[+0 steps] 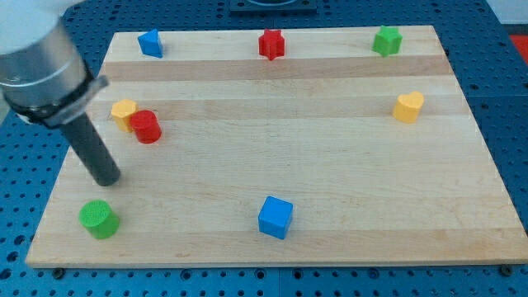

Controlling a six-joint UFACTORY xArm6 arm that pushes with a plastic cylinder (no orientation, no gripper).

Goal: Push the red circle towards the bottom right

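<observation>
- Camera view looks down on a pale wooden bench (272, 239) set on a blue perforated base (503, 49).
- No hand is fitted to this arm, so no spread or pinching state applies; it ends in a straight dark rod, and my tip (108, 181) sits on the bench at the left of the frame.
- A red circle block (146, 126) stands at the left of the frame, up and to the right of my tip and apart from it.
- A yellow block of hexagonal shape (124, 111) touches the red circle block on its upper left side.
- A green circle block (99, 219) lies at the lower left of the frame, just below my tip.
- A blue cube block (275, 217) sits at the bottom centre.
- Along the top edge stand a blue block (150, 42) at the left, a red star-like block (271, 44) in the middle and a green block (386, 40) at the right.
- A yellow heart-shaped block (408, 106) rests at the right of the frame, below the green block.
</observation>
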